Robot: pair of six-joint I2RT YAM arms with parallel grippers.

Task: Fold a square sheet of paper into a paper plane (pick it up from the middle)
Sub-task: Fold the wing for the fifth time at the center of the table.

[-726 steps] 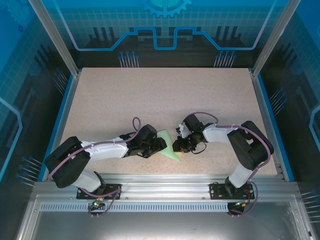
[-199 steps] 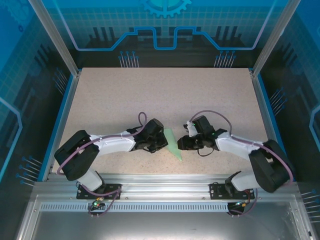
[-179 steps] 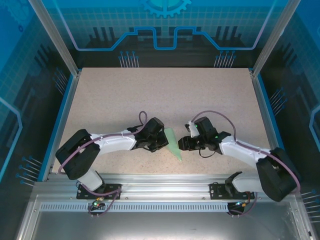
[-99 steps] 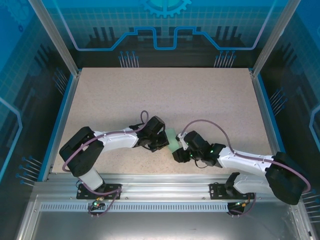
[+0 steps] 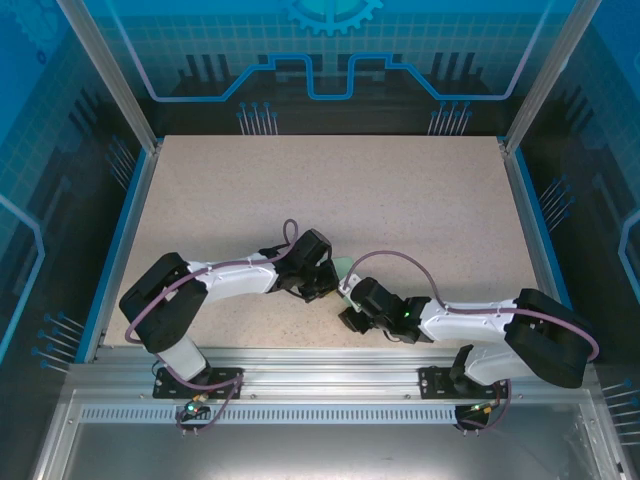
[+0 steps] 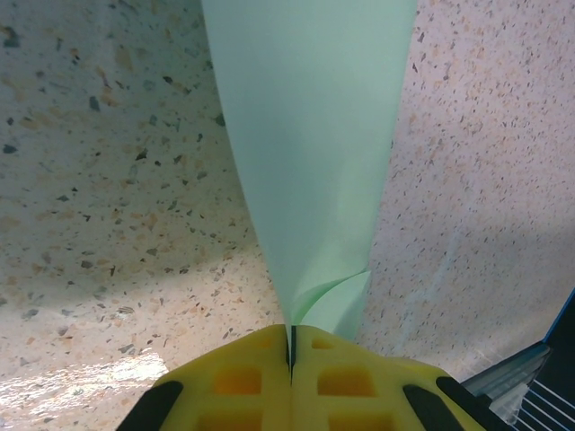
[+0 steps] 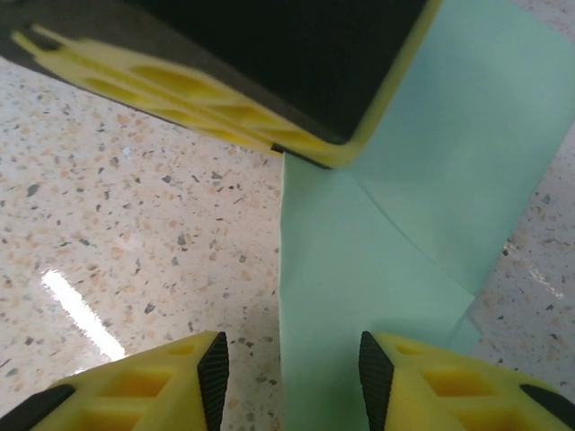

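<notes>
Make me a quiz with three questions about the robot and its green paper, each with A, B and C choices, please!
1. Where on the table is the green paper?
A. Near the front, between the two arms
B. In the far left corner
C. Hanging off the right side

2. What colour are the fingers of the right tool?
A. Red
B. Yellow
C. White

3. What is the left tool doing?
A. Standing wide open
B. Shut on the green paper
C. Lying far from the paper

Answers:
1 A: the top view shows the paper between the two wrists, close to the front edge.
2 B: the right wrist view shows yellow fingers, set apart.
3 B: the left wrist view shows its fingers pressed together with the paper pinched in the seam.
</notes>
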